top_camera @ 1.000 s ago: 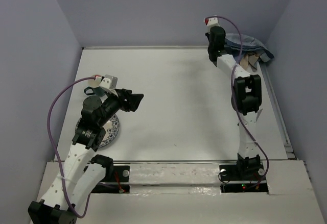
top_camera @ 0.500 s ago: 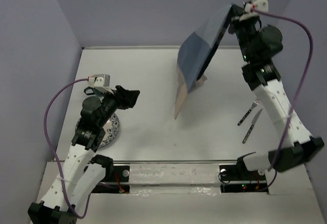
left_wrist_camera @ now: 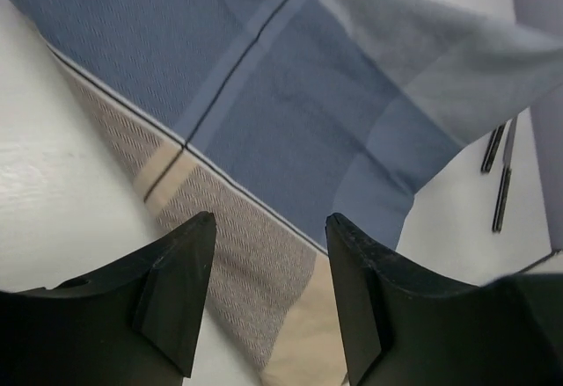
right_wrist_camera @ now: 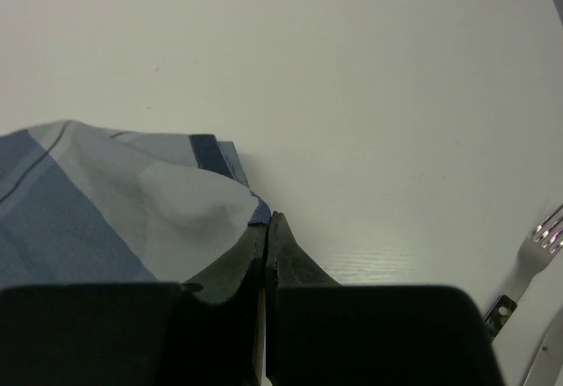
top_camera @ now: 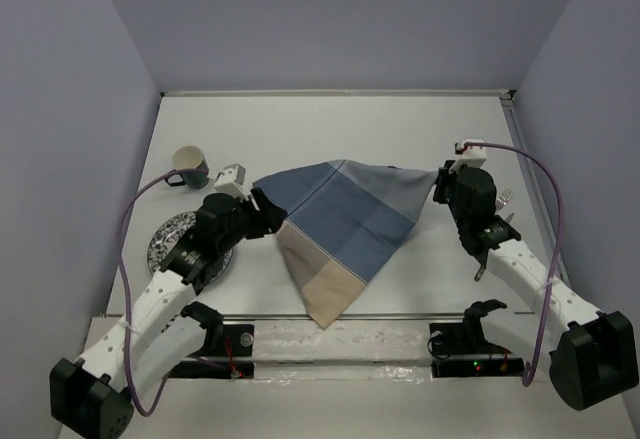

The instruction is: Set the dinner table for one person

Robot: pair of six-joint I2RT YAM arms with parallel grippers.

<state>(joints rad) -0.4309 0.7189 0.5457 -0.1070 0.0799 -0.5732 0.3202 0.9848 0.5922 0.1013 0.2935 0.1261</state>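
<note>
The blue-and-tan plaid placemat (top_camera: pixel 345 219) lies loosely spread on the white dinner table (top_camera: pixel 330 129), tan corner toward the near edge. My right gripper (top_camera: pixel 441 185) is shut on its right blue corner (right_wrist_camera: pixel 220 194), jaws pressed together well above the table (right_wrist_camera: pixel 352 69). My left gripper (top_camera: pixel 264 215) is open at the placemat's left corner. Its black fingers (left_wrist_camera: pixel 180 280) stand apart above the tan-and-blue cloth (left_wrist_camera: pixel 264 113), holding nothing.
A dark cup (top_camera: pixel 188 166) stands at the left, with a patterned plate (top_camera: pixel 168 242) partly under my left arm. A fork (right_wrist_camera: pixel 532 254) and a knife (left_wrist_camera: pixel 503 197) lie at the right, by my right arm (top_camera: pixel 505 249).
My right arm swung the placemat down from the air onto the middle of the table. My left gripper moved down to the cloth's left corner, uncovering the cup.
</note>
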